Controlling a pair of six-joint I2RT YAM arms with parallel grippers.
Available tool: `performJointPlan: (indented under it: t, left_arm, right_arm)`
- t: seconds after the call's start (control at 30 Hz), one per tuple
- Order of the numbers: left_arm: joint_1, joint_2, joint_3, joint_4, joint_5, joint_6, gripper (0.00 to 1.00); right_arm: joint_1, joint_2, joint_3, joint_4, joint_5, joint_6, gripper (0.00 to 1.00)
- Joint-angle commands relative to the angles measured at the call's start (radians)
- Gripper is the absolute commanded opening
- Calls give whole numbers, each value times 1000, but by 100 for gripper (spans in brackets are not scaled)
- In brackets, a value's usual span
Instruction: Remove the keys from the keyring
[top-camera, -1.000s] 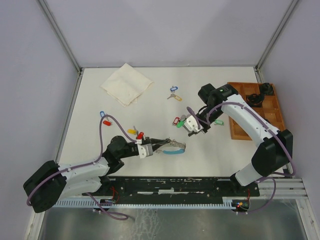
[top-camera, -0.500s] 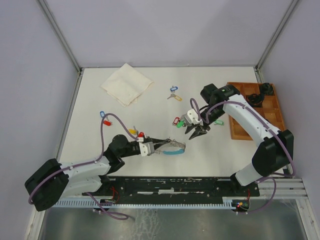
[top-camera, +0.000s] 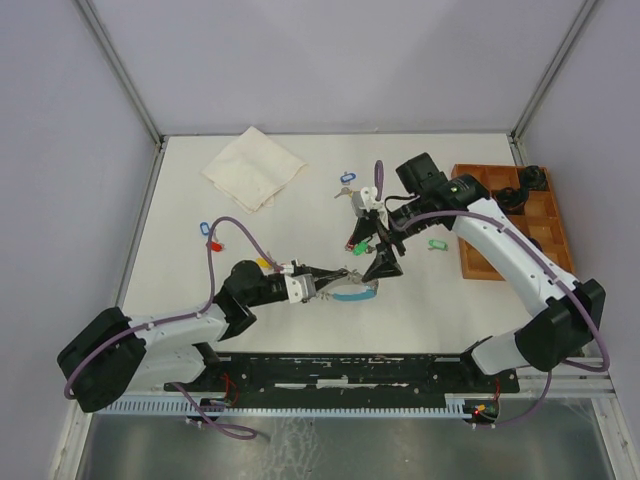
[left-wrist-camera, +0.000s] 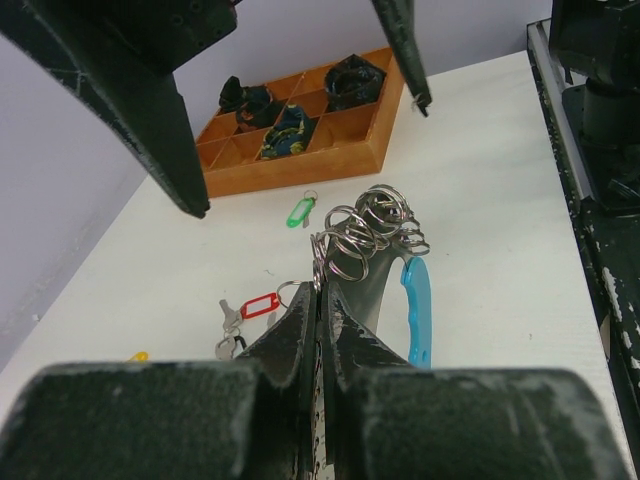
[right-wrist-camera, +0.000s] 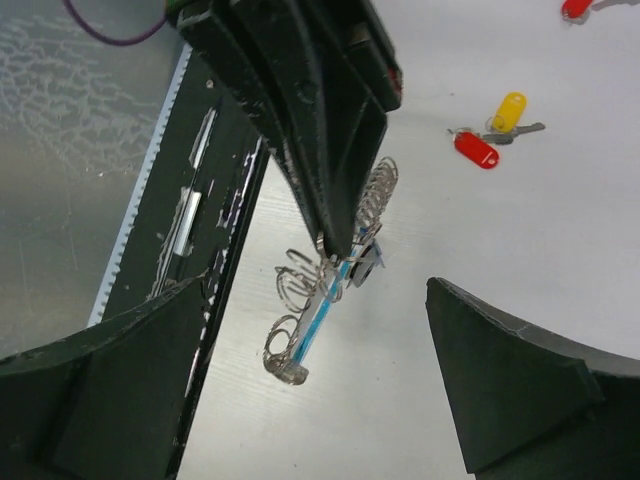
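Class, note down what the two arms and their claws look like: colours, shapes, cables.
The left arm and right arm both have white link shells and bulky black joints. A purple cable loops loosely along each. The left claw and right claw each have two black, wedge-shaped fingers tapering to narrow tips, mounted ahead of a small white block.

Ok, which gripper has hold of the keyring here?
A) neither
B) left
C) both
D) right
B: the left gripper is shut on the keyring, while the right gripper stands wide open above it, touching nothing.
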Motion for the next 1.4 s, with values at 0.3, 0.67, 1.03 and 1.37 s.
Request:
performJointPlan:
  t: [0.3, 0.67, 1.03, 1.37]
  left_arm:
    - [4, -27, 126, -112, 247, 43, 3]
    - [4, -26, 172, -209, 299, 106, 3]
    - [4, -27, 185, -208, 313, 112, 3]
    - [4, -21, 184, -203, 318, 105, 3]
  right_arm:
    - [-29, 172, 279, -412, -21, -668, 74]
    - [81, 160, 231, -501, 145, -1027, 39]
    - [137, 159, 177, -478, 207, -1036, 37]
    - [167, 164, 185, -494, 183, -1042, 36]
